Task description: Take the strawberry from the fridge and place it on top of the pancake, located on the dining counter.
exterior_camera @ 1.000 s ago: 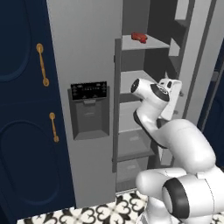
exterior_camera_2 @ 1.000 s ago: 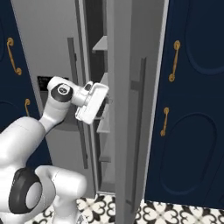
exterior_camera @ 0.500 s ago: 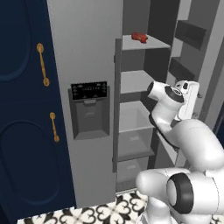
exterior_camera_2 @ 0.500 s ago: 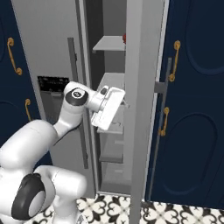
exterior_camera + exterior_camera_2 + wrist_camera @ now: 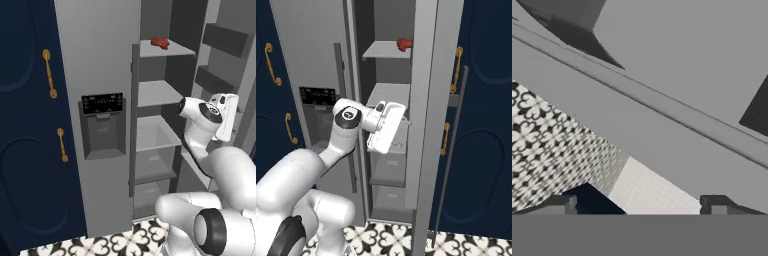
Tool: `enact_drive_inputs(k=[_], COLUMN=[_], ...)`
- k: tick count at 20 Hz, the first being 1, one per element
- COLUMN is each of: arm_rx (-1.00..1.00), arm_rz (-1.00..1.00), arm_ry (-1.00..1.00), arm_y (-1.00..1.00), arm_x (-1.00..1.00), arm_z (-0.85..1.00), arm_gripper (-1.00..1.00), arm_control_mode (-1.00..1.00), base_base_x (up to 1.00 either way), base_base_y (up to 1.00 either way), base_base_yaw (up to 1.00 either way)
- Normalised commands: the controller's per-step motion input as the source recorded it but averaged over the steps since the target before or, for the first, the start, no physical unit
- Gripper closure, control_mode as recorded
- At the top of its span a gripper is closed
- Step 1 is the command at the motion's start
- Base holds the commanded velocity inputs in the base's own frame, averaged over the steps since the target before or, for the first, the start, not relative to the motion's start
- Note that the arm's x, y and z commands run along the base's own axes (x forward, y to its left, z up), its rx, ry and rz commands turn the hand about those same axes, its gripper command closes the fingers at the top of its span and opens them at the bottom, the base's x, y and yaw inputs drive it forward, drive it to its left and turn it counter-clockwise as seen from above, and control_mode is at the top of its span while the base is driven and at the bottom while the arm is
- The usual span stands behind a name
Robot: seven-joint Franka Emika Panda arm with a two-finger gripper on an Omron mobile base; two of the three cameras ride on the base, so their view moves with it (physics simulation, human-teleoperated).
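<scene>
Fridge (image 5: 105,60) interior open, grey shelves stacked one above another. Top shelf (image 5: 162,49): strawberry (image 5: 160,42) lying directly on it, toward back right in left base view; same strawberry (image 5: 403,44) at shelf's right end in right base view. Second shelf (image 5: 155,92) bare. Lower drawer (image 5: 155,135) beneath. Patterned tile floor (image 5: 120,242) below fridge.

The white arm bends at the elbow, forearm raised, and its tool (image 5: 637,202) stands wide apart, holding nothing.
</scene>
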Motion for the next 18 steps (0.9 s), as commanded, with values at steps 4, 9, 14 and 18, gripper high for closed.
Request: enact_drive_inputs(k=[4,9,14,18], arm_rx=[0.14,0.40,0.87,0.84], arm_rz=[0.13,0.02,-0.13,-0.36], arm_ry=[0.00,0.00,-0.16,-0.23], arm_y=[1.00,1.00,0.82,0.40], arm_x=[-0.33,-0.26,-0.12,0.00], arm_z=[0.30,0.12,-0.14,-0.13], arm_gripper=[-1.00,-1.00,-1.00,-1.00], arm_control_mode=[-1.00,-1.00,-1.00,-1.00], base_base_x=[0.00,0.00,0.00,0.00], base_base_y=[0.00,0.00,0.00,0.00], base_base_yaw=[0.00,0.00,0.00,0.00])
